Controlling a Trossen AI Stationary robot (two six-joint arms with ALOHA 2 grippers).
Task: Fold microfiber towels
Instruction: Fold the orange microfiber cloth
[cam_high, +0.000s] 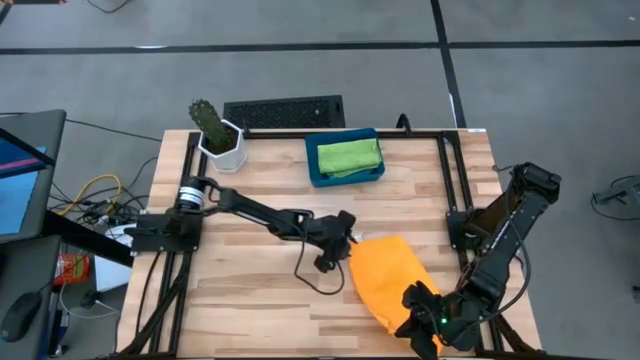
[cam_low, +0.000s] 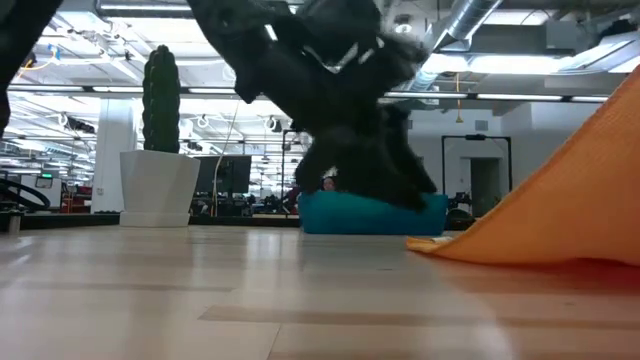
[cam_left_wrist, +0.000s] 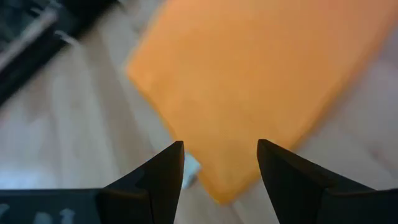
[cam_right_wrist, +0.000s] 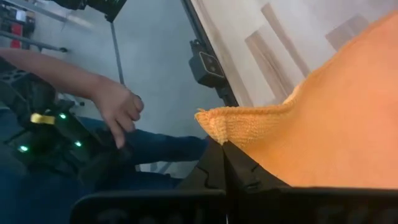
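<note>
An orange towel (cam_high: 388, 275) lies on the wooden table right of the middle. Its far part is flat and its near end rises toward my right gripper (cam_high: 425, 308), which is shut on it near the table's front edge. My left gripper (cam_left_wrist: 221, 158) hovers open at the towel's far-left corner (cam_left_wrist: 221, 186), one finger on each side of it; whether they touch it does not show. A white tag (cam_left_wrist: 190, 168) sits by that corner. A green towel (cam_high: 347, 156) lies folded in the dark-blue tray (cam_high: 318, 176) at the back. My right gripper pinches the orange towel's hemmed edge at a corner (cam_right_wrist: 214, 126) between its two shut fingers. The corner is lifted clear of the table. From it the cloth slopes down to the far part (cam_low: 450, 245), which rests on the table.
A potted cactus (cam_high: 215, 135) stands at the back left, with a black keyboard (cam_high: 283, 110) behind the table's far edge. A black cable (cam_high: 310, 275) trails on the table under the left arm. A person's hand (cam_right_wrist: 118, 109) shows beyond the table's edge.
</note>
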